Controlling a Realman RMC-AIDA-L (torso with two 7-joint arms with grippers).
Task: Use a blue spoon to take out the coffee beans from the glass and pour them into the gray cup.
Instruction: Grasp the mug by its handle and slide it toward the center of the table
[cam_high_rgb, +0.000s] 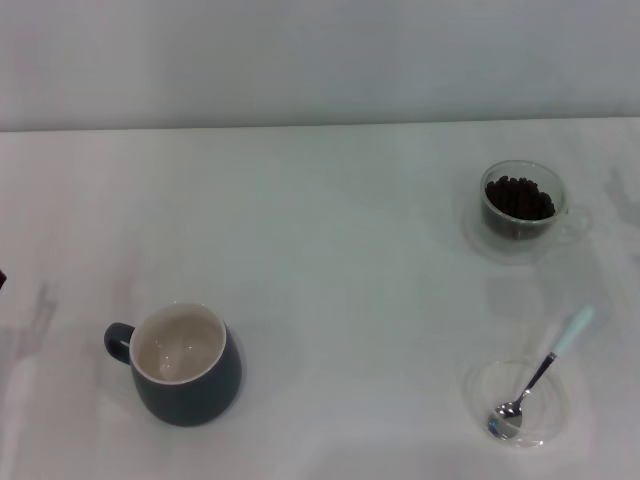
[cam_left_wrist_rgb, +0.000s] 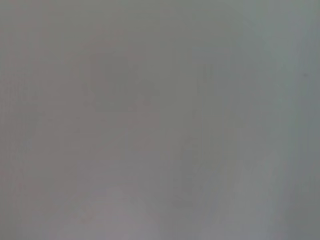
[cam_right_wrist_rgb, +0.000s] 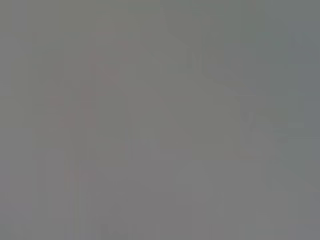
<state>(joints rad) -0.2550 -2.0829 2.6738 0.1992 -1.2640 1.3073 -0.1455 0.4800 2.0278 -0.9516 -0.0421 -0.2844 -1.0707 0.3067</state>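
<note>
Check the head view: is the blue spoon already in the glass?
No, the blue spoon rests in the shallow clear dish, apart from the glass.

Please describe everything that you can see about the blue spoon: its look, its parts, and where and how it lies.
The blue spoon is a slim teaspoon with a shiny metal bowl and stem and a pale light-blue handle. It lies slanted on the near right of the white table. Its bowl rests inside a shallow clear dish, and its handle reaches out over the dish's rim, up and to the right, toward the glass farther back. The spoon looks empty. No gripper is near it or touches it.
</note>
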